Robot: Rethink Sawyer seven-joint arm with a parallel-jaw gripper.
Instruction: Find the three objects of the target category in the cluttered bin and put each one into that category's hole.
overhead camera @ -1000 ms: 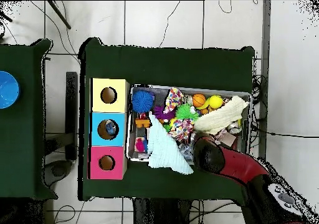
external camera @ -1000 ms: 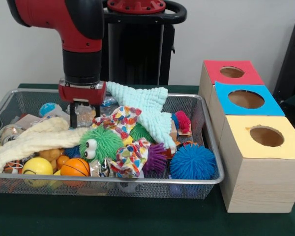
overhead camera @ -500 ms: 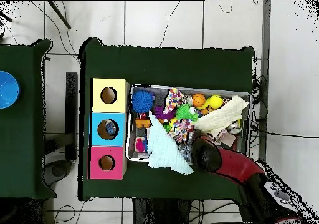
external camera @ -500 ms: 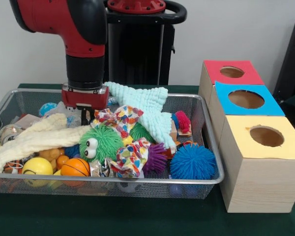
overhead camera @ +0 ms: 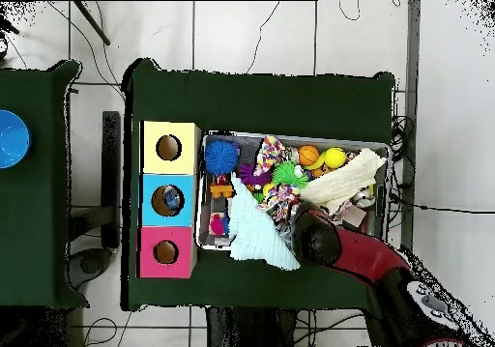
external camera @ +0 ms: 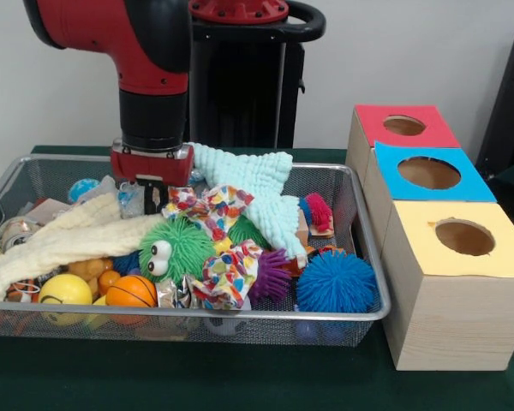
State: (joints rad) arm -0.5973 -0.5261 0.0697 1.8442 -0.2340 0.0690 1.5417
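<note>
Front view: the wire bin (external camera: 364, 257) is the reference. The gripper (external camera: 152, 195) is lowered into the bin's rear section, its tips sunk among the clutter behind the green furry ball with eyes (external camera: 175, 248); the fingers are closed. A mint knitted cloth (external camera: 255, 190) lies draped over the bin's rear rim, just beside the gripper. A cream cloth (external camera: 64, 240) stretches across the bin's left half. A blue spiky ball (external camera: 335, 281) sits in the bin's front right corner, with a patterned cloth (external camera: 227, 272) beside it. A yellow ball (external camera: 64, 291) and an orange basketball (external camera: 130, 292) rest against the bin's front wall. Three boxes stand just outside the bin's right wall: yellow box (external camera: 471, 265), blue box (external camera: 463, 181), red box (external camera: 373, 124), each with a round hole.

Overhead view: the arm (overhead camera: 358, 256) covers the bin's lower edge. An item is visible inside the blue box's hole (overhead camera: 170, 200).
</note>
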